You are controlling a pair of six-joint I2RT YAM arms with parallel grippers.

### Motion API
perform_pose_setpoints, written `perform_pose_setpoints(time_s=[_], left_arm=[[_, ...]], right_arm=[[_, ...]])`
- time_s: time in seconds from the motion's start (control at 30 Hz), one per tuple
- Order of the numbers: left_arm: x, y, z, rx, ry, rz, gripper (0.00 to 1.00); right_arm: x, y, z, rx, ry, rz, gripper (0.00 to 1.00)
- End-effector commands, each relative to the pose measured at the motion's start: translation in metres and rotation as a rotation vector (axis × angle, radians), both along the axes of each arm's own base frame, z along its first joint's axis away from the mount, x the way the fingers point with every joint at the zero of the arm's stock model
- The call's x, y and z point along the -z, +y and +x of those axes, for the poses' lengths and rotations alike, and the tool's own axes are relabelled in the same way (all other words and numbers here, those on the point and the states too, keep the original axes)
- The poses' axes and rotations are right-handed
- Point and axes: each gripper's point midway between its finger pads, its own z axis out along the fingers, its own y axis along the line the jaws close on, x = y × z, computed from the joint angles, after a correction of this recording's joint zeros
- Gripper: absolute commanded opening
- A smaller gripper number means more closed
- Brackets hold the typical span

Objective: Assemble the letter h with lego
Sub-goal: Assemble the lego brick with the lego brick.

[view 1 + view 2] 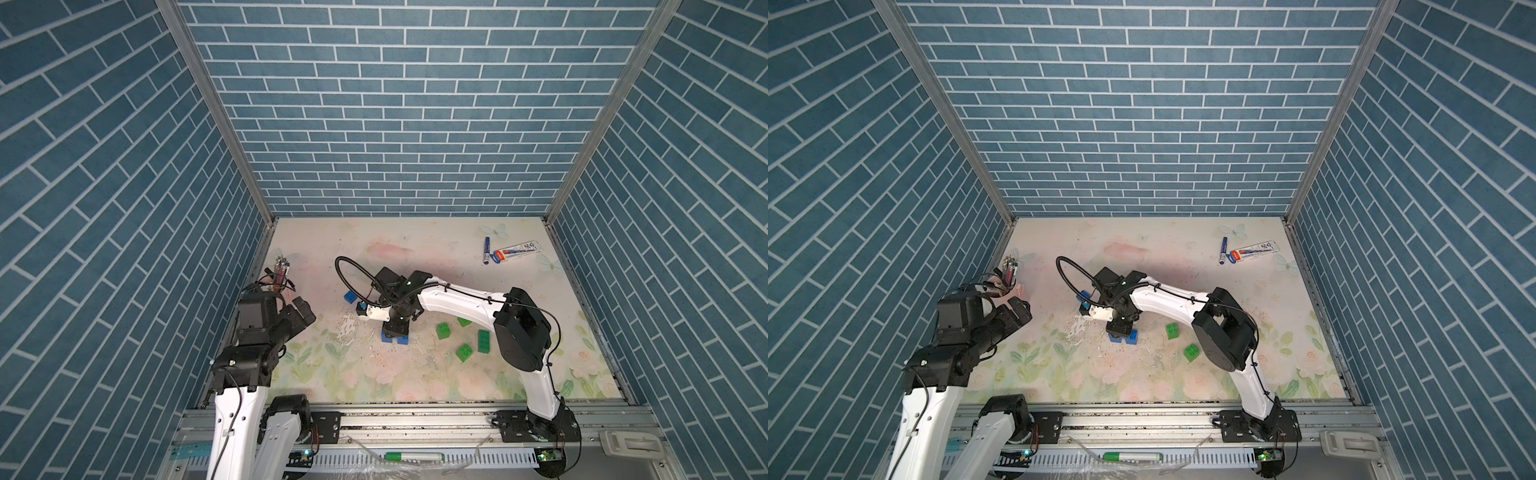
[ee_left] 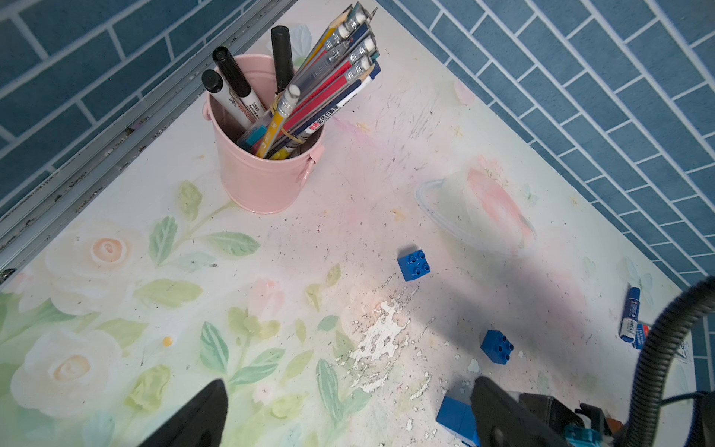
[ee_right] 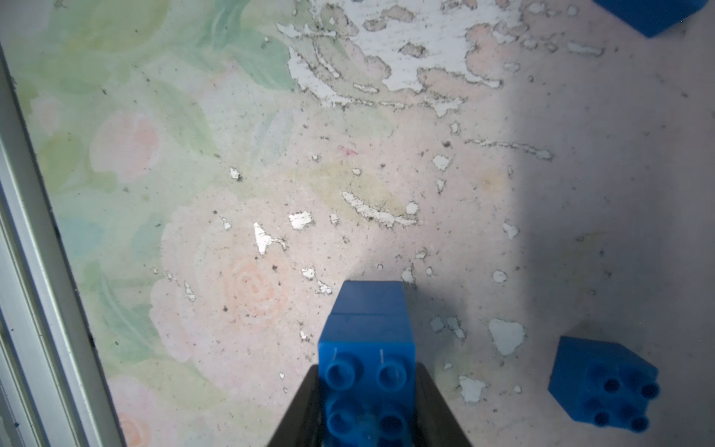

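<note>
The blue stack of lego, at least 2 bricks with a seam between them, is near the middle of the worktop. My right fingers are clenched on its upper brick, 1 on each side. I cannot tell whether its foot touches the surface.

2 more blue pieces sit loose on its far-left side: the nearer blue brick close by, and the farther blue brick beyond it.

To the right, 4 green bricks lie scattered, apart from the stack, beside my right arm.

My left fingers are spread wide and hold nothing. They hang at the left edge, near the pink cup of pens.

A blue marker lies by the far right corner.
</note>
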Motion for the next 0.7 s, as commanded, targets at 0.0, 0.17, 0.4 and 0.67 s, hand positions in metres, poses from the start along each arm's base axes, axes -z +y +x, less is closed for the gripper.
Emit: perform_pose_setpoints(time_s=[0.0,0.17,0.4,0.67], left_arm=[[0.0,-0.001,0.002,0.006,-0.012,-0.005,0.99],[0.0,0.0,0.002,0.004,-0.014,-0.004,0.99],[0.001,0.001,0.001,0.001,-0.009,0.0,0.99],[0.002,0.001,0.002,-0.003,-0.002,-0.002,0.99]], right_arm=[[0.051,-0.025,-0.021,0.007,0.082,-0.157,0.0],[0.031,-0.02,-0.017,-0.021,0.07,-0.138,0.0],[0.009,-0.018,0.002,-0.036,0.054,-0.108,0.0],[0.015,-0.018,0.009,-0.046,0.006,-0.121,0.0]])
